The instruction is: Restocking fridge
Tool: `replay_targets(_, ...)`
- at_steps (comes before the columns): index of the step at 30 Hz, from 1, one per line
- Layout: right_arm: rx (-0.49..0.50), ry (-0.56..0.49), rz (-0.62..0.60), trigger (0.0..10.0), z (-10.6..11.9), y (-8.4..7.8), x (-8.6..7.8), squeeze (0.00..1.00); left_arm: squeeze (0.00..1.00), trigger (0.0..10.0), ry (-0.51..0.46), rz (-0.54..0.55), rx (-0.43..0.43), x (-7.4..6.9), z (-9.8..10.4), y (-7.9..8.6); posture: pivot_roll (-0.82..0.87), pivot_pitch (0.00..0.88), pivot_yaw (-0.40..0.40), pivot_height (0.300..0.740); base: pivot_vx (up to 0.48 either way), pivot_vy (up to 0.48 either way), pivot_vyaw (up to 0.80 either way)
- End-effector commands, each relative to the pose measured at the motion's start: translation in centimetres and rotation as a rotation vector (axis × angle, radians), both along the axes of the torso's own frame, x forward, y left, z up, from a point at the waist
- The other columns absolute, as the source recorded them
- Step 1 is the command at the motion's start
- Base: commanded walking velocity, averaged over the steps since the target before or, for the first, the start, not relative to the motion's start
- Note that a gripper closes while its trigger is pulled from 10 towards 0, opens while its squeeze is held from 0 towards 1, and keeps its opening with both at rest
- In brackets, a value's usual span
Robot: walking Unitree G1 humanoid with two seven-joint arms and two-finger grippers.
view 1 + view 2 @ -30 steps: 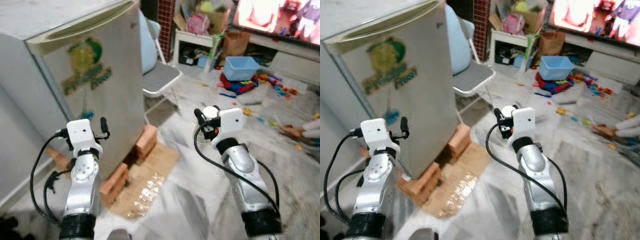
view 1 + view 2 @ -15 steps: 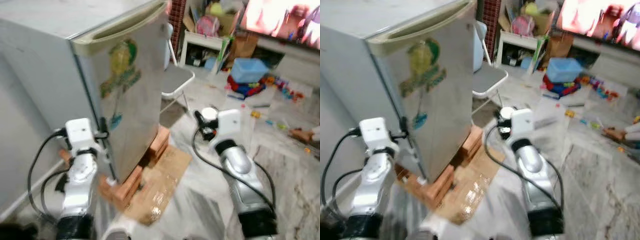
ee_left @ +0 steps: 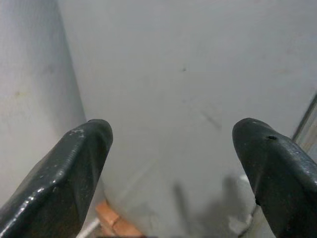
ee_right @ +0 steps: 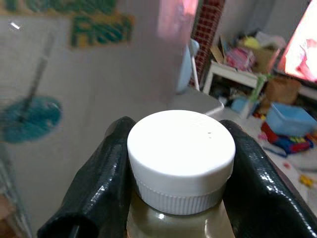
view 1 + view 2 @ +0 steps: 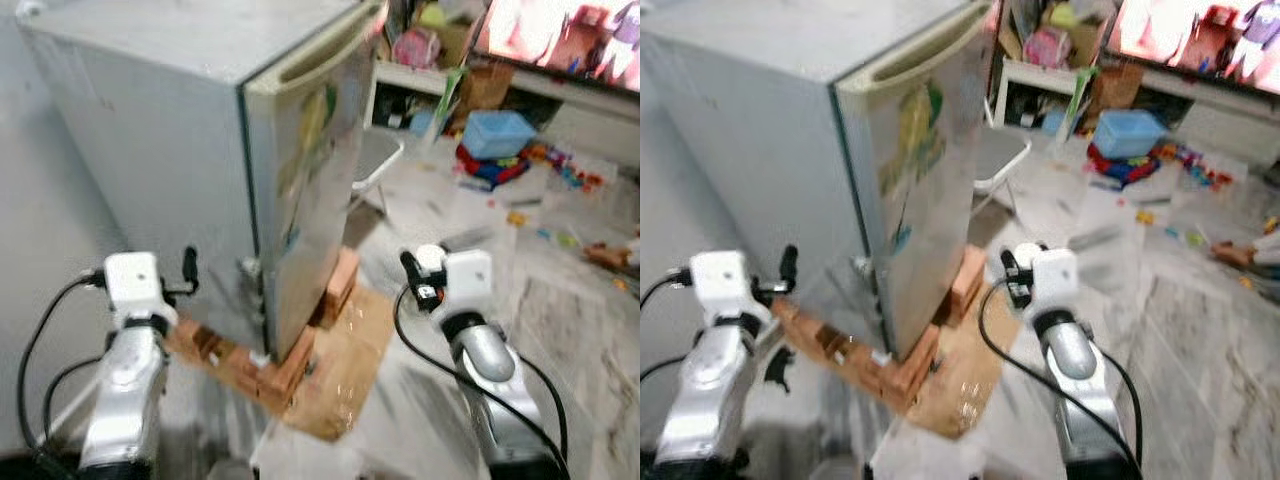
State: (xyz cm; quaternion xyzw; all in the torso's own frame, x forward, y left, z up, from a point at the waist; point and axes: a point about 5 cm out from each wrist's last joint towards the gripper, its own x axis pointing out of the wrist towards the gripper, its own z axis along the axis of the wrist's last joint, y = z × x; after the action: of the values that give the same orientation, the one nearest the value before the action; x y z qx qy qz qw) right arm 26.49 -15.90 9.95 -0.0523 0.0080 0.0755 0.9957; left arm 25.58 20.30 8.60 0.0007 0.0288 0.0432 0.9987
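A bottle (image 4: 181, 198) with a white cap (image 4: 181, 148) and pale yellowish liquid is clamped between the two black fingers (image 4: 99, 183) of the right gripper (image 4: 181, 163). In the head views that gripper (image 5: 425, 280) is held up in front of the robot, to the right of the fridge (image 5: 230, 150), with a black cable looped beside its silver arm.

The left gripper (image 3: 171, 163) is spread wide with nothing between its fingers (image 3: 59, 178), and it is pointed at the plain grey side wall of the fridge from close by. In the head view it (image 5: 170, 280) is raised near the fridge's left side.

The fridge door (image 5: 925, 190) is closed, with a recessed handle strip along its top edge and a green and yellow sticker (image 5: 915, 125) on its face. The fridge is propped on red bricks (image 5: 290, 365), and a sheet of cardboard (image 5: 345, 370) is spread on the marble floor (image 5: 1200, 320) in front of it.

Behind the fridge a folding chair (image 5: 375, 160) is partly hidden. Farther back, a blue plastic tub (image 5: 500, 132), scattered toys (image 5: 560, 170), a white shelf with clutter (image 5: 415, 75) and a lit screen (image 5: 560, 35) are seen. The head views are blurred.
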Motion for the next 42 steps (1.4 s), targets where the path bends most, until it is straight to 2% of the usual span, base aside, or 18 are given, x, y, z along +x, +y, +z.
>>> replay_targets(1, -0.018, -0.044, -0.049, 10.0, 1.0, -1.2, 0.0, 0.0, 0.0, 10.0, -0.023, -0.069, -0.016, 0.2, 0.6, -1.2, 0.02, 0.0, -0.027, 0.74, 0.0, 0.0, 0.0)
replay_targets(7, -0.023, -0.04, -0.057, 10.0, 0.9, -1.4, -0.2, 0.0, 0.0, 10.0, -0.026, -0.096, -0.008, 0.1, 0.9, -1.1, 0.02, 0.0, -0.028, 0.74, 0.0, 0.0, 0.0)
replay_targets(16, 0.005, -0.027, -0.064, 10.0, 1.1, -1.6, 0.0, 0.0, 0.0, 10.0, -0.025, -0.145, -0.043, -0.1, 0.8, -1.7, 0.01, 0.0, -0.033, 0.74, 0.293, 0.375, 0.0)
replay_targets(28, 0.008, -0.014, -0.051, 10.0, 1.0, -1.8, 0.2, 0.0, 0.0, 10.0, -0.026, -0.152, -0.053, 0.2, 1.0, -2.0, 0.01, 0.0, -0.045, 0.74, 0.0, 0.0, -0.46)
replay_targets(32, -0.009, -0.004, -0.046, 10.0, 0.9, -2.0, -0.1, 0.0, 0.0, 10.0, -0.03, -0.155, -0.052, 0.9, 1.2, -2.0, 0.0, 0.0, -0.04, 0.74, 0.0, 0.0, -0.8)
replay_targets(40, -0.038, -0.014, -0.06, 10.0, 1.4, -2.6, -0.8, 0.0, 0.0, 10.0, -0.034, -0.171, -0.054, 2.9, 1.2, -2.3, -0.03, 0.0, -0.026, 0.74, 0.0, 0.0, 0.0)
replay_targets(42, -0.046, -0.007, -0.057, 10.0, 1.2, -2.6, -1.3, 0.0, 0.0, 10.0, -0.033, -0.184, -0.053, 4.1, 1.3, -2.8, -0.04, 0.0, -0.018, 0.74, 0.0, 0.0, 0.0)
